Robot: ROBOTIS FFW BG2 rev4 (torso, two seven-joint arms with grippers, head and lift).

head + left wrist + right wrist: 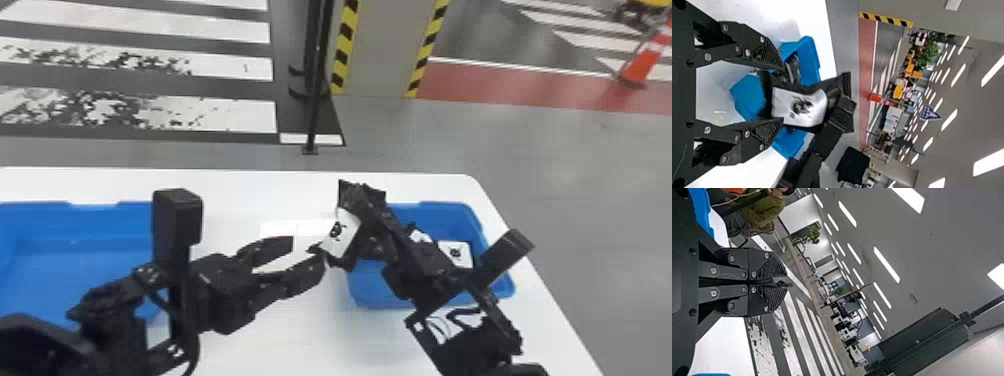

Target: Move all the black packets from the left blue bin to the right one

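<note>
In the head view my left gripper (308,253) stands open over the table between the bins. My right gripper (358,201) is beside the right blue bin (435,215), shut on a black packet (342,233) with a white label. From the left wrist, the open left gripper (777,91) has an edge of that packet (799,106) between its fingertips, apparently not clamped. The right wrist view has the right gripper (782,282) pressed together on a thin dark edge. Labelled packets (456,253) lie in the right bin. The left blue bin (60,270) is partly behind the left arm.
A bright reflection of light shows on the white table (300,345) between the bins. The table's far edge and its slanting right edge show beyond the bins, with grey floor outside. Both wrist camera mounts stick up above the arms.
</note>
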